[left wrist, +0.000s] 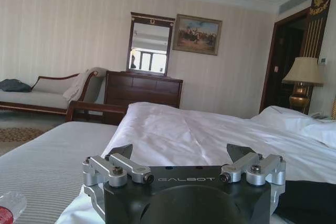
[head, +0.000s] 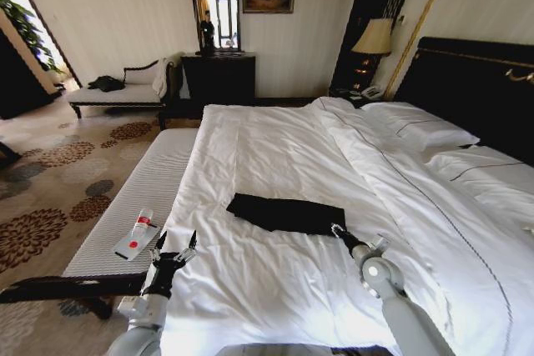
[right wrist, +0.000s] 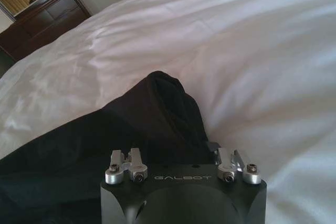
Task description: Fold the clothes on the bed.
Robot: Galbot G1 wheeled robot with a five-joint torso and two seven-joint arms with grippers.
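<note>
White bedding runs all around your two claws: you are parked at the side of the bed (head: 275,147), its duvet (head: 417,206) rumpled and the striped bench (head: 146,193) along its edge. Your left gripper (head: 175,253) hovers at the mattress edge, fingers spread wide and holding nothing; just beside it on the bench lies a small bottle with a red label (head: 138,235). Your right gripper (head: 359,242) sits low over the sheet, its tips right at the near corner of the black top (head: 288,213). In the right wrist view the right gripper (right wrist: 173,156) has black cloth bunched up between and just beyond its fingers, but you cannot tell whether they are pinching it or merely resting against it. That garment lies ahead of the right claw and off to the inner side of the left one, as a compact dark strip, so it looks already folded at least once; judge the job as partly done, with a further fold or a tidy-up possibly left. Farther out, beyond both claws, you have the pillows (head: 425,127), dark headboard (head: 476,81), lamp (head: 373,37), dresser (head: 219,77) with mirror (head: 212,7), and the chaise (head: 125,89).
</note>
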